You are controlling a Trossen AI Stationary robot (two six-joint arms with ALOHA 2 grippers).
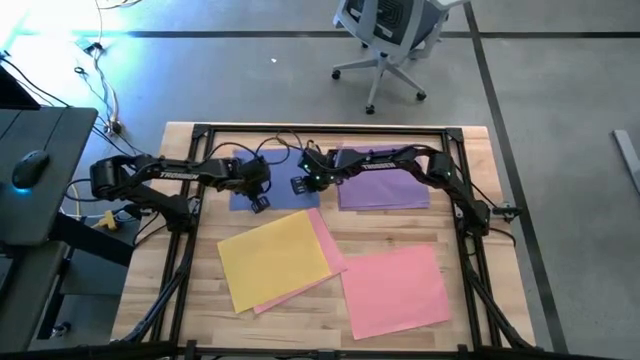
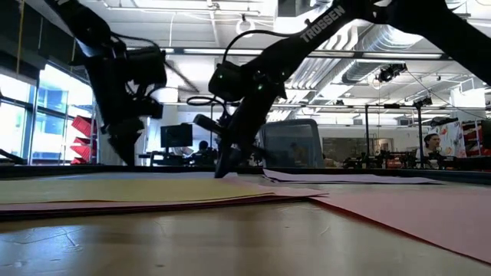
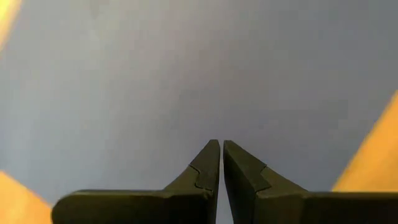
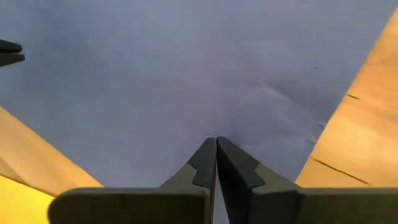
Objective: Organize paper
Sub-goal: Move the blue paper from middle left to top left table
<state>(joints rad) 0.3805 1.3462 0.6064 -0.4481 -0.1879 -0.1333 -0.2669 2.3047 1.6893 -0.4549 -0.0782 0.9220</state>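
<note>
A periwinkle blue sheet (image 1: 288, 198) lies flat at the table's far middle, and both grippers are over it. My left gripper (image 1: 258, 201) is shut above the sheet's left part (image 3: 186, 74). My right gripper (image 1: 300, 185) is shut at its right part (image 4: 186, 74), tips down on the sheet in the low view (image 2: 222, 175). A purple sheet (image 1: 385, 190) lies to the right of the blue one. A yellow sheet (image 1: 275, 255) lies on a pink sheet (image 1: 330, 250) in front. Another pink sheet (image 1: 395, 290) lies near right. My left gripper points down at the blue sheet with shut fingers (image 3: 208, 165); I cannot tell whether its tips touch it. My right gripper has its shut fingertips (image 4: 208, 158) on the blue sheet's top face (image 4: 217, 124), slanting down from the table's right. The sheet lies flat, and no fold shows between the fingers.
Bare wood shows along the table's near edge (image 1: 300, 335) and between the sheets. Black frame rails (image 1: 320, 130) run round the table. An office chair (image 1: 390, 40) stands on the floor beyond the far edge, and a desk with a mouse (image 1: 30, 165) is at the left.
</note>
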